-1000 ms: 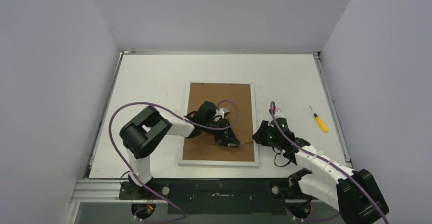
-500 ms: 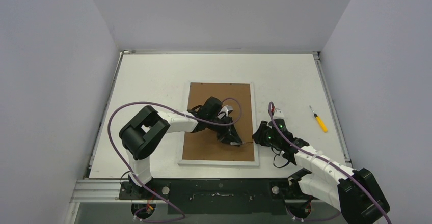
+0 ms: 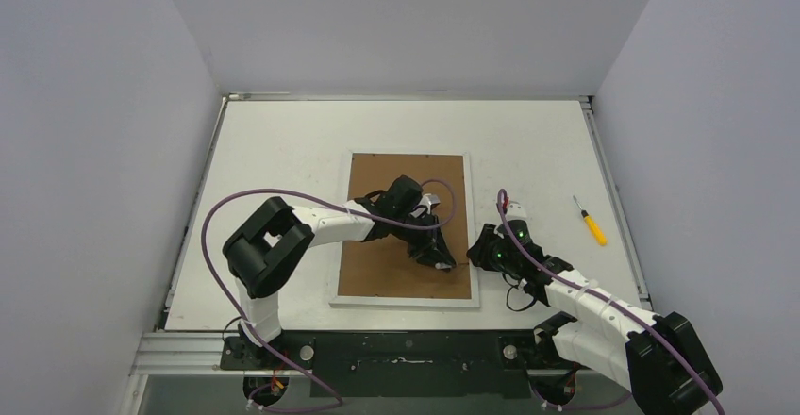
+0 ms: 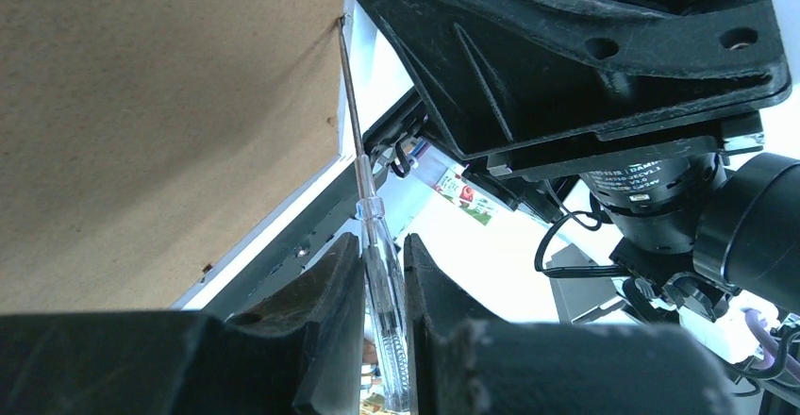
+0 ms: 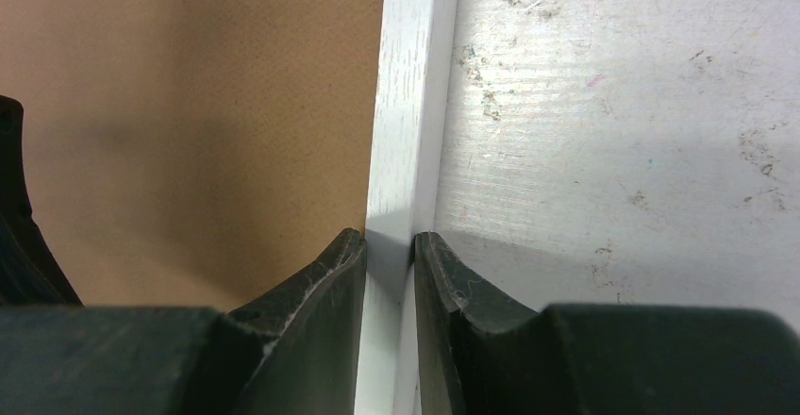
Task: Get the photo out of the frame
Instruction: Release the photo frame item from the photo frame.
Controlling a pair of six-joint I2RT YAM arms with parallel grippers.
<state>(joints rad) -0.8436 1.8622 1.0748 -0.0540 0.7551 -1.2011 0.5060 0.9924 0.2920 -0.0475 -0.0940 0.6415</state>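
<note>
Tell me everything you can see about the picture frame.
The frame lies flat, face down, on the table, long sides running near to far. Its brown fibreboard back faces up inside a narrow white, wood-grained border. The right hand pinches its right rail. The left hand holds a clear-handled screwdriver whose tip sits at the back's right edge.

Frame [image 5: 406, 104] of white grained wood, matt fibreboard back; clear plastic screwdriver [image 4: 382, 273].
</note>
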